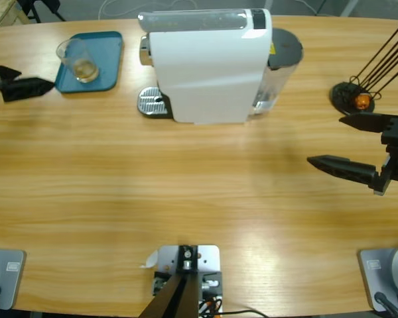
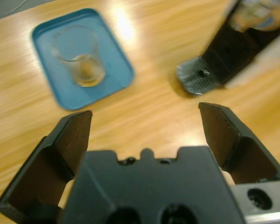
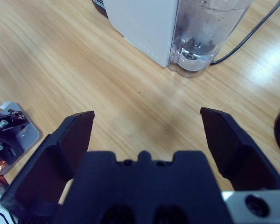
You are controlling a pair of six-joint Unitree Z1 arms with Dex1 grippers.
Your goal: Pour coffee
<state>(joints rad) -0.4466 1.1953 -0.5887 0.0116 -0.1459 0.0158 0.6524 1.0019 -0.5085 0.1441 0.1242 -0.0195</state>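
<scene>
The coffee [image 1: 86, 68] is a thin amber-brown layer lying flat in the bottom of a small clear glass cup [image 1: 78, 58]. The cup stands upright, its long axis vertical and its open mouth facing up; its wall is smooth and transparent and widens a little toward the rim. It sits on a teal tray [image 1: 109, 59], a shallow rounded rectangle with a low raised lip, placed near the far left of the wooden table [image 1: 186, 192], whose pale grain runs along its length.

Just beside the tray, toward the middle, stands the coffee machine [image 1: 209, 66]: a boxy body with a glossy white top, a round perforated metal drip grate [image 1: 152, 101] at its foot on the tray's side, and a clear water tank [image 3: 203, 32] with a dark lid at the other end. A black cable [image 3: 252, 32] trails from behind the tank.

The left gripper [image 2: 144, 121] hovers over bare wood near the tray, its matte black jaws spread wide and holding nothing. The right gripper [image 3: 147, 126] hangs well apart from the cup, over the table on the tank's side, jaws likewise wide apart and empty. Near it, a black round stand [image 1: 351, 96] holds thin dark rods and a small orange capsule [image 1: 363, 101].
</scene>
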